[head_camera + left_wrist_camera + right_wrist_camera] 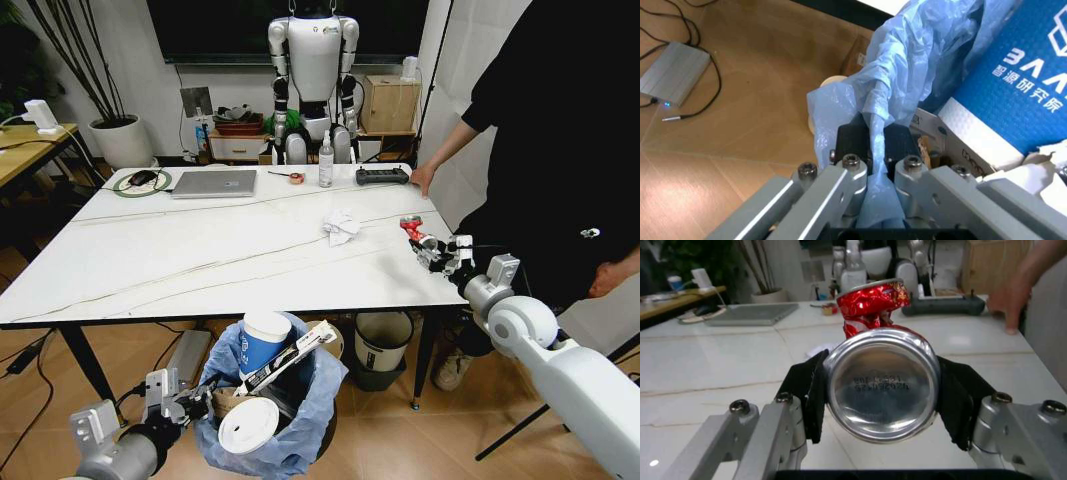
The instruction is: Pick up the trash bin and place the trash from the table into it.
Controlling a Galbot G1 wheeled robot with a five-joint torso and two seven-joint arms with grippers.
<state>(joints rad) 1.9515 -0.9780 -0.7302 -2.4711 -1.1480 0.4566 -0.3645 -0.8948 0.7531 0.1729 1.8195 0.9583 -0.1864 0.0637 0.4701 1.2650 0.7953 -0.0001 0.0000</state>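
Trash still on the table point(200, 255) came down to two pieces: a crumpled white tissue point(340, 226) lying near the middle of the right half, and a crushed red drink can point(414, 231) at the right edge. The right gripper point(428, 246) was at that edge with its jaws clamped on the can; in the right wrist view the black pads point(808, 399) pressed both sides of the can's silver base point(881, 385), and its dented red body pointed away over the tabletop. The trash bin point(270, 425) sat below the table's near edge, lined with a crinkled light-blue bag point(907, 60). Inside it stood a blue paper cup point(262, 342), a flattened cardboard box point(288, 362) leaning across the opening, and a white lid point(248, 424) at the front. The left gripper point(196, 398) was beside the bin on its left, jaws closed with a fold of the bag pinched between them, as the left wrist view showed. A laptop point(214, 183), a bottle point(326, 160) and a black controller point(382, 176) lay along the far edge, where a person's hand point(423, 179) rested on the corner.
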